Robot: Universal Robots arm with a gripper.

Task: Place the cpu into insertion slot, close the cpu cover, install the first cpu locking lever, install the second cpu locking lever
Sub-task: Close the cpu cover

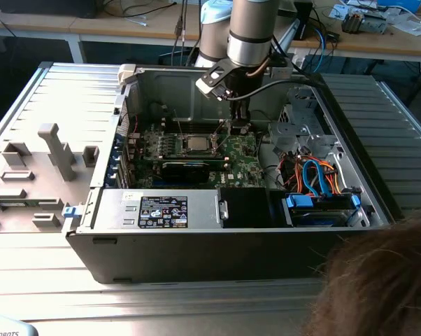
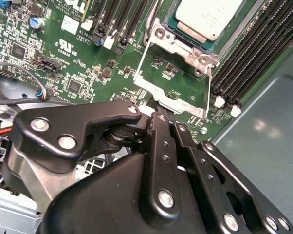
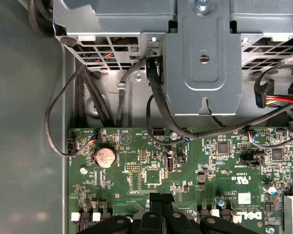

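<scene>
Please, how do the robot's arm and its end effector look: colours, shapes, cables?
The arm is a thick silver-grey cylinder with a pale blue joint cap. A black cable loops from its wrist. The end effector is black: flat linkage bars joined by round silver screws, narrowing to slim fingers.

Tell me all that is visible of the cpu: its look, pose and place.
The cpu is a small flat square chip with a dull silver-grey metal top and rounded corners. It lies flat in the insertion slot on the green motherboard, its top uncovered. The gripper is near but does not touch it.
</scene>
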